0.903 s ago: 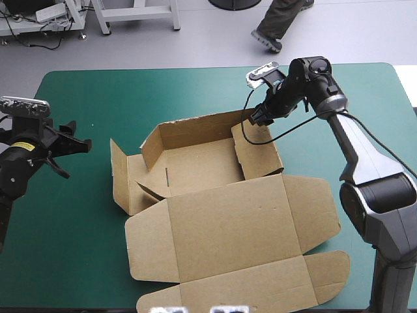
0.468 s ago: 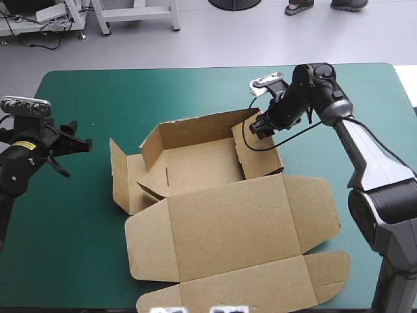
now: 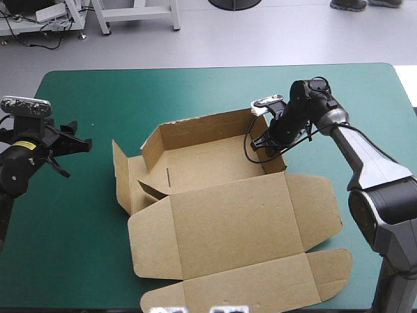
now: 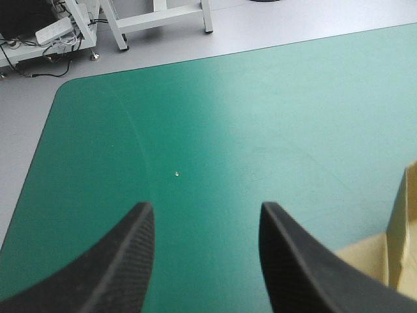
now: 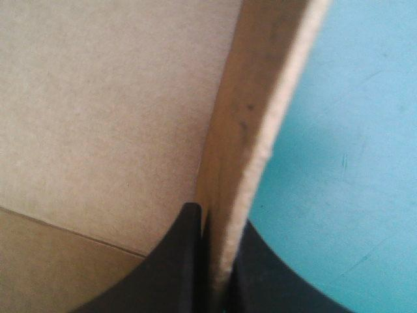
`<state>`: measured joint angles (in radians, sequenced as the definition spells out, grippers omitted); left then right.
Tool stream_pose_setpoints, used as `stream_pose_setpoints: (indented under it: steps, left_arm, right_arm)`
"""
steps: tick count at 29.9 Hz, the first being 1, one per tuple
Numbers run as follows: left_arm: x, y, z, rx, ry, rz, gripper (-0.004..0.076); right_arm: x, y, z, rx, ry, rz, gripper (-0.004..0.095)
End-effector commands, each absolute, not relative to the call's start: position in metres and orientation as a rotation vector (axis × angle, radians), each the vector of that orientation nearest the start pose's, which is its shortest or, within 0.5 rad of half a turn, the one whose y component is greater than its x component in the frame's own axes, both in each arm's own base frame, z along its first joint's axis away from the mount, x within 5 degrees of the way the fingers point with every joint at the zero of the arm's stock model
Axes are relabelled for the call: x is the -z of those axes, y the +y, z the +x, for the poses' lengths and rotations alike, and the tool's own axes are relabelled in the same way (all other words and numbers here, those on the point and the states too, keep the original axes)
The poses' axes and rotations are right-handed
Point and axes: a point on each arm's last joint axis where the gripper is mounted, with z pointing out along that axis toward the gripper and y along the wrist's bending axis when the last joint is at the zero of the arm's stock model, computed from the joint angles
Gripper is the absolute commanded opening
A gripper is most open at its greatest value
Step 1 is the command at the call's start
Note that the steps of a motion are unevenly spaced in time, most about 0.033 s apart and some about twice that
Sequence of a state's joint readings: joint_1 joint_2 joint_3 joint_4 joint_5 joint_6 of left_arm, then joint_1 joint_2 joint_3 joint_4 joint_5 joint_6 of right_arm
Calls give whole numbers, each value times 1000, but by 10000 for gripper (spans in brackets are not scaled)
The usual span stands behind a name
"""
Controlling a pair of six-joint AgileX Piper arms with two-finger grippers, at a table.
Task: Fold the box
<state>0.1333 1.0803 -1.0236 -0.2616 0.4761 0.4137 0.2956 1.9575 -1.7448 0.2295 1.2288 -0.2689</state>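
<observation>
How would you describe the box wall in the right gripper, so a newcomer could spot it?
On the table, the box lies with its lid flat toward the near edge. The wall is the tray's right one, the only one pinched by the right gripper.

Gripper (image 4: 205, 214): fingers (image 4: 124, 261) apart, over teal-green cover (image 4: 273, 111)
Speck (image 4: 176, 173): white, on cover ahead of gripper
Box (image 4: 399, 222): brown corner beside gripper

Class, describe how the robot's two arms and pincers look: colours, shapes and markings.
The right arm has smooth grey tubular links with black joints. The left arm is black with a small yellow label. The left pincer and right pincer each have two broad black fin-shaped fingers, finely textured.
</observation>
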Motion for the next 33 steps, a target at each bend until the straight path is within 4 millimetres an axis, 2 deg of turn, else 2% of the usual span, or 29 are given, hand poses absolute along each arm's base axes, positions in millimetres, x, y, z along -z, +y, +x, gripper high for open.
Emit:
stream_pose_setpoints:
  steps: [1, 3, 7, 13, 15, 17, 19, 23, 28, 31, 33]
  left_arm:
    - [-400, 18, 231, -84, 1894, 111, 356]
    - [-400, 13, 231, -71, 1892, 132, 356]
    - [-399, 5, 232, -77, 1890, 188, 352]
    - [-398, 3, 232, -87, 1895, 204, 350]
    - [-398, 4, 232, -90, 1898, 203, 350]
    - [-398, 4, 232, -89, 1899, 199, 350]
    - [-398, 4, 232, -89, 1897, 198, 350]
    - [-398, 4, 232, -96, 1899, 204, 350]
    - [-398, 4, 232, -89, 1898, 196, 350]
    - [-397, 4, 234, -89, 1898, 194, 349]
    - [-397, 4, 235, -85, 1900, 191, 350]
  right_arm:
    - [-303, 137, 381, -347, 2758, -726, -25]
    - [-306, 136, 380, -351, 2761, -695, -25]
    - [-327, 128, 372, -351, 2726, -621, -25]
    - [-378, 79, 353, -346, 2622, -367, -25]
    - [-386, 62, 344, -347, 2626, -263, -25]
    - [-387, 55, 334, -403, 2629, -204, -25]
    - [-377, 56, 327, -480, 2655, -189, -25]
    - [-346, 61, 327, -567, 2639, -129, -25]
    - [-303, 65, 320, -548, 2737, -136, -25]
    - [-288, 64, 317, -540, 2765, -118, -25]
    - [-285, 65, 315, -553, 2769, -138, -21]
